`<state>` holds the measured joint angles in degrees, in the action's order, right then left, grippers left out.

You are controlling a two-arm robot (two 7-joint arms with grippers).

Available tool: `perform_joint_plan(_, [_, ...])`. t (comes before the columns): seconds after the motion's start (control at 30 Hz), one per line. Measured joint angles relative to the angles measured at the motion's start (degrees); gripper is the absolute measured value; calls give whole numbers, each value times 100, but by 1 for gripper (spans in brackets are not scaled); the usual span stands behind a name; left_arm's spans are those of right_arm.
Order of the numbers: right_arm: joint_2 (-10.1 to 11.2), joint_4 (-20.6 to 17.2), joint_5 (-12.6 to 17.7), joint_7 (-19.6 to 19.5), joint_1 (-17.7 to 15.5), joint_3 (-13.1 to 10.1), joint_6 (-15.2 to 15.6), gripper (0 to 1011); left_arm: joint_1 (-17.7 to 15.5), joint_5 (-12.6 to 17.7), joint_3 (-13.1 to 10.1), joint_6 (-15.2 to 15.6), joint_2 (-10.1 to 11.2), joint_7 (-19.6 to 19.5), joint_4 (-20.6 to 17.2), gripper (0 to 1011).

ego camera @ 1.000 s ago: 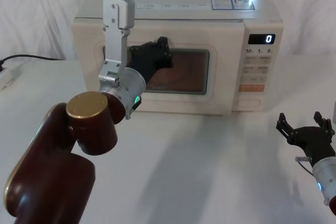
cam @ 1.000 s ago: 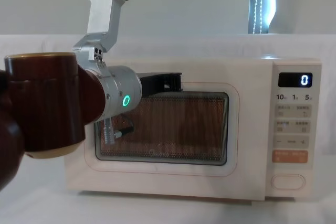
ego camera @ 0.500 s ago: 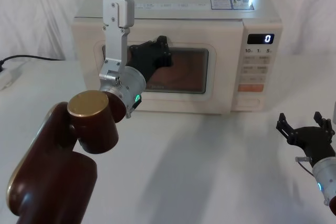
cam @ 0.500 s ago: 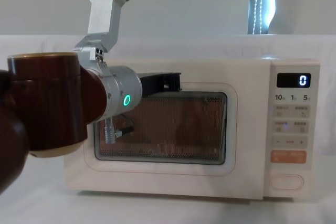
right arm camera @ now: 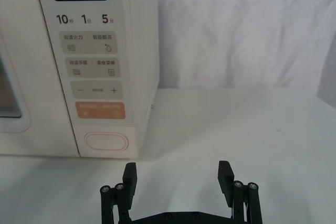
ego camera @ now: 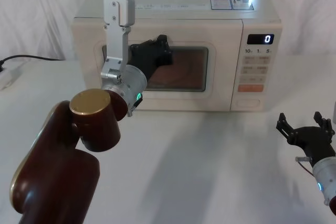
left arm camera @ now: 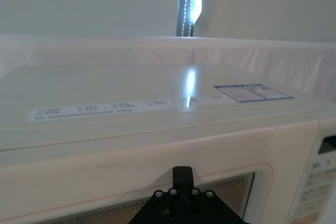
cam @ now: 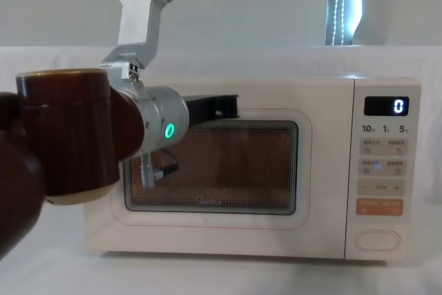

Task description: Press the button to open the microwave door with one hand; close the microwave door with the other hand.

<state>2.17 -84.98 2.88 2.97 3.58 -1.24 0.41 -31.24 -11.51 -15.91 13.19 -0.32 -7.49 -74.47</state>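
Observation:
The cream-white microwave door (ego camera: pixel 178 101) with its dark window sits flush with the control panel, also seen in the chest view (cam: pixel 221 229). My left gripper (ego camera: pixel 164 51) is shut and pressed against the upper middle part of the door window; its tip (left arm camera: pixel 182 173) shows just under the door's top frame. The oval door button (ego camera: pixel 248 103) lies at the bottom of the control panel (right arm camera: pixel 107 141). My right gripper (ego camera: pixel 300 120) hovers low over the table in front of and to the right of the microwave, open and holding nothing (right arm camera: pixel 177 174).
The microwave display (ego camera: pixel 261 39) reads 0. A black cable (ego camera: pixel 26 57) and a white block (ego camera: pixel 6 78) lie at the table's far left. My brown left upper arm (ego camera: pixel 63 166) fills the near left. White cloth covers the table and backdrop.
The microwave door has swung from slightly ajar to flush with the control panel as my left gripper pushed it in. The right gripper has stayed still.

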Motion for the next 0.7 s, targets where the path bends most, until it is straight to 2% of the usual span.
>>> perform_joint_plan(0.43, [0, 0, 0, 0, 0, 0, 0, 1002, -15, 17, 45, 0, -26, -19, 20, 0])
perform_joint_plan(0.57, [0, 0, 0, 0, 0, -2, 0, 1002, 41, 2, 59, 51, -14, -47, -97, 0])
perform_joint_plan(0.7, [0, 0, 0, 0, 0, -1, 0, 1002, 188, -95, 54, 208, 47, -154, -373, 0])
